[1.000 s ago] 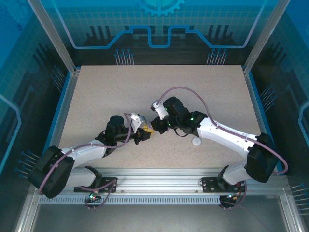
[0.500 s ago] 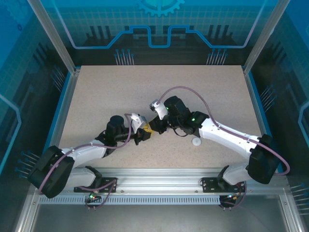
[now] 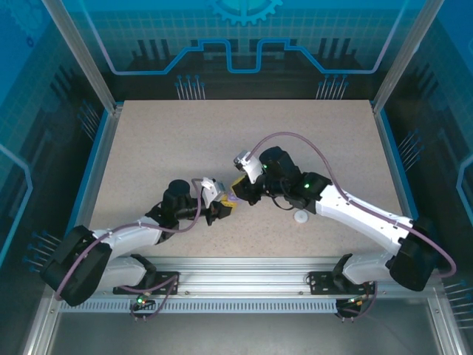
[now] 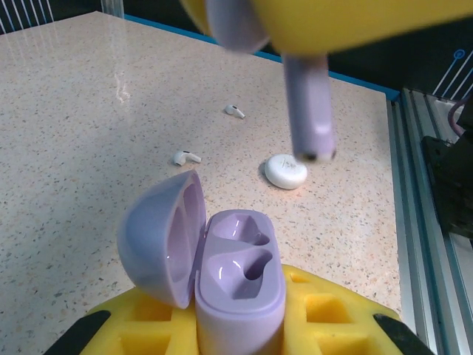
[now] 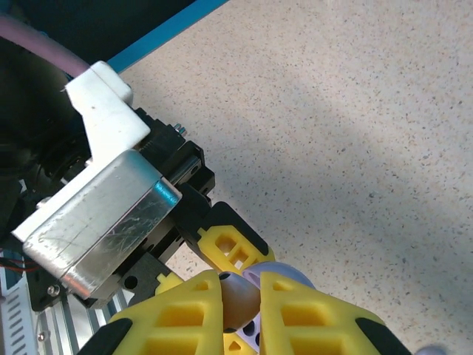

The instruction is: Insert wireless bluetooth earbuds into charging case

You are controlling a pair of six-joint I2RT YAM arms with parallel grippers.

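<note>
In the left wrist view, my left gripper [image 4: 238, 336] is shut on the pale purple charging case [image 4: 238, 277]. The case stands upright with its lid swung open to the left and both wells empty. Above it hangs a pale purple earbud [image 4: 309, 103], stem pointing down, slightly right of the case. My right gripper [image 5: 240, 296] is shut on that earbud [image 5: 238, 307]. From above, the left gripper [image 3: 224, 205] and right gripper [image 3: 238, 189] meet near the table's middle.
Two small pale earbuds [image 4: 187, 157] [image 4: 235, 111] lie loose on the speckled table [image 4: 89, 111]. A white round case [image 4: 286, 171] [image 3: 301, 216] sits closed by the right forearm. The metal rail [image 4: 421, 222] runs along the near edge.
The right arm has swung outward and its gripper has risen slightly away from the left one. The left gripper has barely moved. Both grips are unchanged.
</note>
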